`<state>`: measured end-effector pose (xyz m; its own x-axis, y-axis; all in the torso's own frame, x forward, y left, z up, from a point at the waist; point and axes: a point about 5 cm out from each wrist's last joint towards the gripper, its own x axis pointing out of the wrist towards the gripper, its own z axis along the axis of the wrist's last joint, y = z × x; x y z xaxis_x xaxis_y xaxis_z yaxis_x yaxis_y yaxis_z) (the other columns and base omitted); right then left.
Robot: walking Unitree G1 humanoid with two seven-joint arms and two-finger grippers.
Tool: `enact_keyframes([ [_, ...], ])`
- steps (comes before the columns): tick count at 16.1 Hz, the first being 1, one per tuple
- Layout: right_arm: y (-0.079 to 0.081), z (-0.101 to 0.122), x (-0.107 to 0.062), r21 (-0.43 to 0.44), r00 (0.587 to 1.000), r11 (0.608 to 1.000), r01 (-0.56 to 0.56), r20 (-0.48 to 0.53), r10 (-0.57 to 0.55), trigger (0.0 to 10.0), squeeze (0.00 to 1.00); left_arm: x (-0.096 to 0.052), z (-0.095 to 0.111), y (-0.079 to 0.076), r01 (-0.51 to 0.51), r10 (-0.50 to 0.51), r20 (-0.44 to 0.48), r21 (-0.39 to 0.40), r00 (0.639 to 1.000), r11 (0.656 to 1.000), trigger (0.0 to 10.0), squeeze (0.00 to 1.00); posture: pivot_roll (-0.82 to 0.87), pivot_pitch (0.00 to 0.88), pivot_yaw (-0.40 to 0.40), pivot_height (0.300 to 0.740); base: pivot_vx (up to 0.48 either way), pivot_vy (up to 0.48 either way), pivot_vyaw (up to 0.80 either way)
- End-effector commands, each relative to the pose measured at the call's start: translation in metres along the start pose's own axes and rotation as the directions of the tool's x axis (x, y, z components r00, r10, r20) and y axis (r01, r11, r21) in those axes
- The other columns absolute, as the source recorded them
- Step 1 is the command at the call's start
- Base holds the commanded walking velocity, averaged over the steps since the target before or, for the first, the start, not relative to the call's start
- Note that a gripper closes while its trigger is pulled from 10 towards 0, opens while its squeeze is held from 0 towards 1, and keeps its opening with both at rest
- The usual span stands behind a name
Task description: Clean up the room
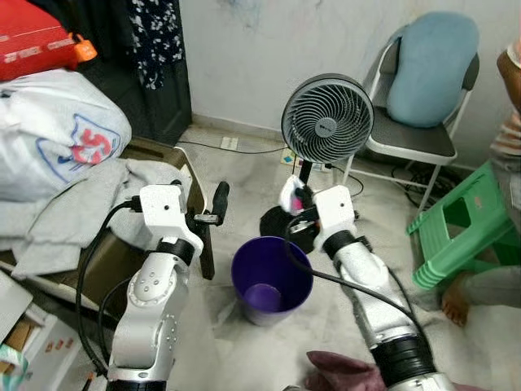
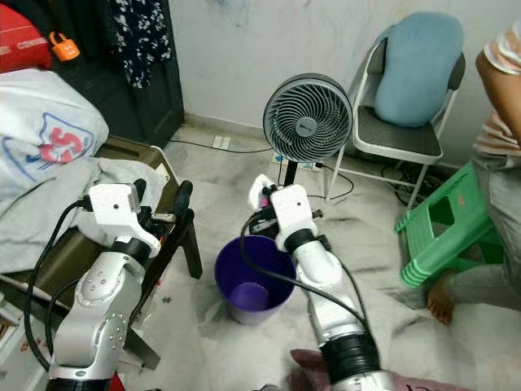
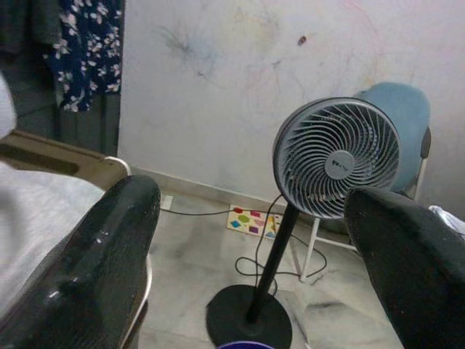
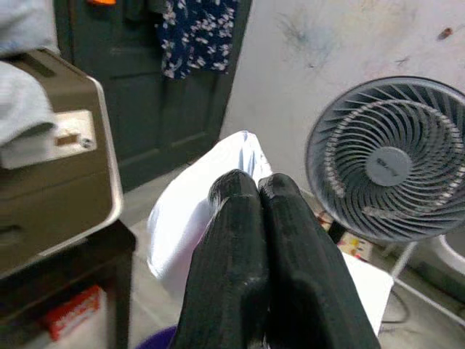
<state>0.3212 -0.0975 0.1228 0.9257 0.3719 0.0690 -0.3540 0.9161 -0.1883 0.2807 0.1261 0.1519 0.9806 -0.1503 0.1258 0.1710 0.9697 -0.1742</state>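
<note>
White paper (image 4: pixel 192 200) shows pinched between the right gripper's (image 4: pixel 258 190) closed fingers above the purple bin (image 1: pixel 271 279), while the left gripper (image 3: pixel 254 240) spreads empty toward the fan (image 3: pixel 336 158).

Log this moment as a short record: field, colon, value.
left gripper: open, holding nothing, raised beside the bin
right gripper: shut on white wrapper, above the bin's far rim
bin: purple, upright on the floor between the arms
fan: standing behind the bin
chair: by the wall, blue cushion on it
stool: green, on the right
person: seated at the right edge
</note>
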Motion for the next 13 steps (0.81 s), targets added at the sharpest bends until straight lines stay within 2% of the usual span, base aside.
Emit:
enact_keyframes([
  [1, -0.0038, -0.0035, -0.0004, 0.004, 1.000, 1.000, 0.009, -0.022, -0.009, 10.0, 0.00, -0.0001, 0.0025, -0.0006, 0.007, -0.007, 0.013, 0.001, 1.000, 1.000, 10.0, 0.00, -0.01, 0.084, -0.072, 0.740, 0.000, 0.000, -0.80],
  [4, -0.0035, -0.0037, -0.0005, 0.006, 1.000, 1.000, 0.011, -0.021, -0.011, 10.0, 0.00, -0.0007, 0.0023, -0.0002, 0.006, -0.006, 0.011, 0.000, 1.000, 1.000, 10.0, 0.00, -0.01, 0.090, -0.073, 0.740, 0.000, 0.000, -0.80],
  [6, -0.0036, -0.0034, -0.0001, 0.008, 1.000, 1.000, 0.012, -0.021, -0.012, 10.0, 0.00, -0.0008, 0.0028, -0.0005, 0.013, -0.013, 0.013, -0.001, 1.000, 1.000, 10.0, 0.00, -0.01, 0.091, -0.073, 0.740, 0.000, 0.000, -0.41],
  [9, -0.0035, -0.0035, 0.0001, 0.006, 1.000, 1.000, 0.013, -0.022, -0.013, 10.0, 0.00, -0.0008, 0.0041, -0.0020, 0.028, -0.028, 0.022, -0.008, 0.999, 1.000, 10.0, 0.00, -0.01, 0.093, -0.072, 0.740, 0.000, 0.000, 0.00],
  [13, -0.0032, -0.0019, 0.0006, -0.010, 1.000, 1.000, 0.012, -0.012, -0.012, 10.0, 0.00, 0.0000, 0.0041, -0.0015, 0.029, -0.029, 0.019, -0.011, 0.999, 1.000, 10.0, 0.00, -0.01, 0.095, -0.070, 0.740, 0.249, 0.000, 0.00],
])
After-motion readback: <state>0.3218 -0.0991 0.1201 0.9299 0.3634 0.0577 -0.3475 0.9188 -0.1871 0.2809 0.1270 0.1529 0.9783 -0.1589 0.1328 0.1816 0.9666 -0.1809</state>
